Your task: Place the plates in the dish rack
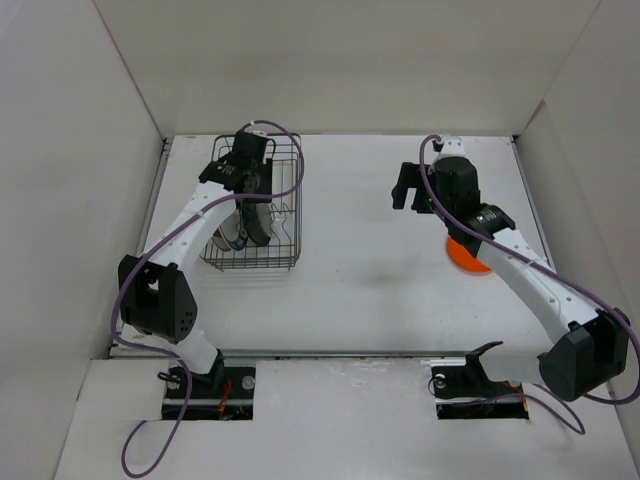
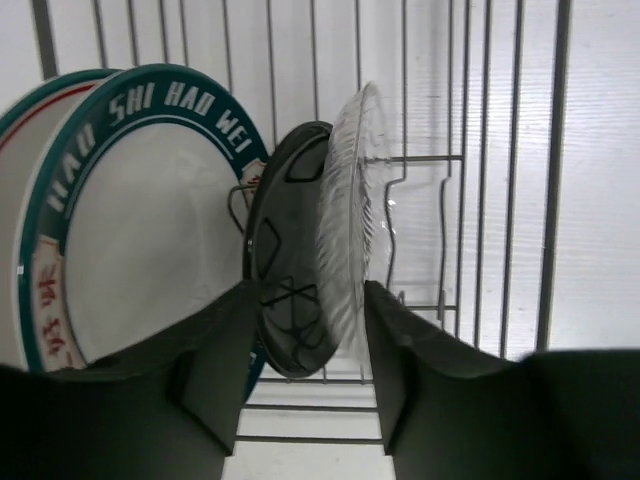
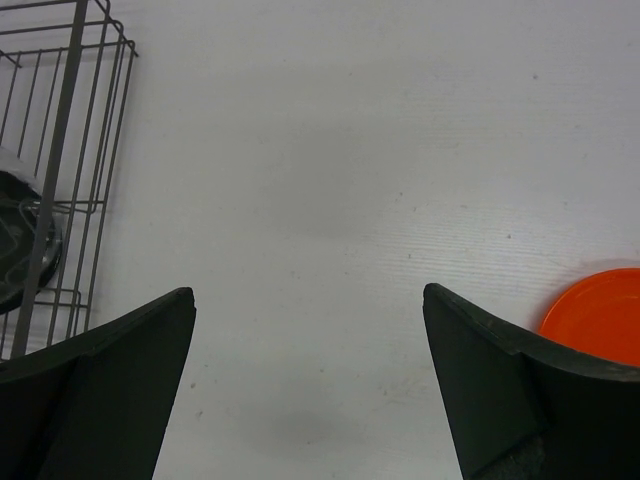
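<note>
Clear plate (image 2: 350,230) stands on edge in the dish rack (image 1: 287,215), upper left of the overhead frame, beside the black plate (image 2: 285,290) and a green-rimmed plate (image 2: 150,240). Left gripper (image 2: 307,295) straddles the clear and black plates, jaws apart. Orange plate (image 3: 600,315) lies on the table (image 1: 380,290) at right, beneath the right arm. Right gripper (image 3: 310,300) hangs wide open, holding nothing.

Racked upright plates (image 2: 150,240); orange plate (image 3: 600,315) outside
</note>
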